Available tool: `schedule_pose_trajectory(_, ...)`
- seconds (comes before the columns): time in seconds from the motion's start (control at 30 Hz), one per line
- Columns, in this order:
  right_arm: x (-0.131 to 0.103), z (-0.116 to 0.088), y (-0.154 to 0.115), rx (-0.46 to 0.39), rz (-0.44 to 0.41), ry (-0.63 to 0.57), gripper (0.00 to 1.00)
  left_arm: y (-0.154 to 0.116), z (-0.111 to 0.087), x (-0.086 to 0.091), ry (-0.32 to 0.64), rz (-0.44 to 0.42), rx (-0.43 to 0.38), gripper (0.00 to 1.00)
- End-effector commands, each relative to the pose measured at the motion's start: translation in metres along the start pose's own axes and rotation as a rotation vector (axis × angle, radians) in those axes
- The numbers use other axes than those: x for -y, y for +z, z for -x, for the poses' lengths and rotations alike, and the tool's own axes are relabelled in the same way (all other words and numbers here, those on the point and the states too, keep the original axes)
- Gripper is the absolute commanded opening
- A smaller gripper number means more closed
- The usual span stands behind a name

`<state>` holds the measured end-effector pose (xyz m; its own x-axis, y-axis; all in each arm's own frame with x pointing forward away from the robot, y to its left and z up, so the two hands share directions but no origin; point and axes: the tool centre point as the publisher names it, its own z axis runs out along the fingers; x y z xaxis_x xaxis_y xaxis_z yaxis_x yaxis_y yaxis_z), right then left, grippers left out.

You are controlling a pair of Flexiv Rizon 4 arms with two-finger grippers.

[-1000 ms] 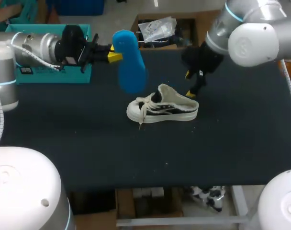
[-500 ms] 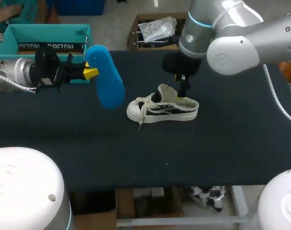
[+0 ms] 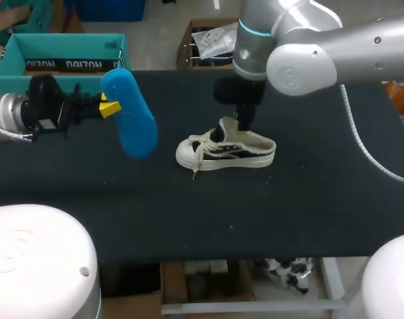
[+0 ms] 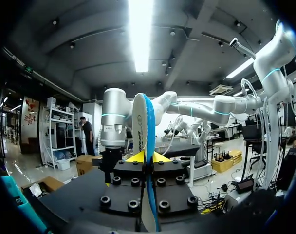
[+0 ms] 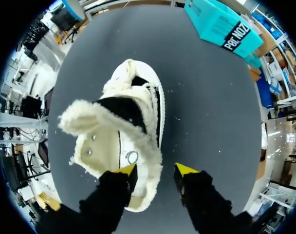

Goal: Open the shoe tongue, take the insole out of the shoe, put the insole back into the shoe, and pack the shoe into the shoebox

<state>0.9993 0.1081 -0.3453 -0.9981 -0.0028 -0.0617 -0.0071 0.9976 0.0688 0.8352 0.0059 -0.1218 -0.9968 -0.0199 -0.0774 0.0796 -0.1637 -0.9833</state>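
A white shoe (image 3: 225, 150) with black panels and a fleecy lining lies on its sole mid-table, toe toward my left. My left gripper (image 3: 109, 106) is shut on the blue insole (image 3: 129, 113) and holds it in the air left of the shoe; in the left wrist view the insole (image 4: 147, 146) stands edge-on between the yellow tips (image 4: 147, 157). My right gripper (image 3: 244, 125) hangs over the shoe's heel end. In the right wrist view it (image 5: 156, 169) is open astride the shoe's (image 5: 123, 136) fleecy rim, one finger inside, one outside. The teal shoebox (image 3: 62, 56) stands at the back left.
The dark table top (image 3: 308, 199) carries only the shoe and the shoebox (image 5: 223, 24). The shoe's laces (image 3: 201, 154) hang loose over its toe end.
My left arm has drawn back to the left and lower with the insole. My right arm has swung left over the shoe's heel, and its fingers have narrowed around the rim.
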Motion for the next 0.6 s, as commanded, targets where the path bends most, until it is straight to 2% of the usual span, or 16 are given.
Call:
schedule_pose_trajectory(0.03,-0.007,0.002,0.002,-0.008,-0.025,0.001,0.47,-0.003,-0.003,-0.003,-0.005,-0.004,0.096,0.0)
schedule_pose_trajectory(0.1,-0.009,0.0,0.002,-0.007,-0.03,0.001,0.45,-0.005,-0.002,-0.004,-0.008,-0.005,0.096,0.0)
schedule_pose_trajectory(0.13,-0.01,0.0,0.001,-0.007,-0.035,0.001,0.35,-0.006,-0.002,-0.004,-0.009,-0.008,0.098,0.0)
schedule_pose_trajectory(0.17,-0.011,-0.001,0.001,-0.005,-0.04,0.002,0.05,-0.007,-0.002,-0.004,-0.009,-0.011,0.099,0.0)
schedule_pose_trajectory(0.2,-0.012,-0.002,0.001,-0.006,-0.043,0.001,0.0,-0.009,-0.002,-0.004,-0.009,-0.013,0.1,0.0)
schedule_pose_trajectory(0.43,-0.014,-0.009,0.002,-0.006,-0.072,0.031,0.0,-0.012,0.005,-0.005,-0.01,-0.02,0.09,0.0)
schedule_pose_trajectory(0.6,-0.014,-0.014,0.001,-0.007,-0.074,0.077,0.0,-0.009,0.016,-0.007,-0.016,-0.021,0.053,0.0)
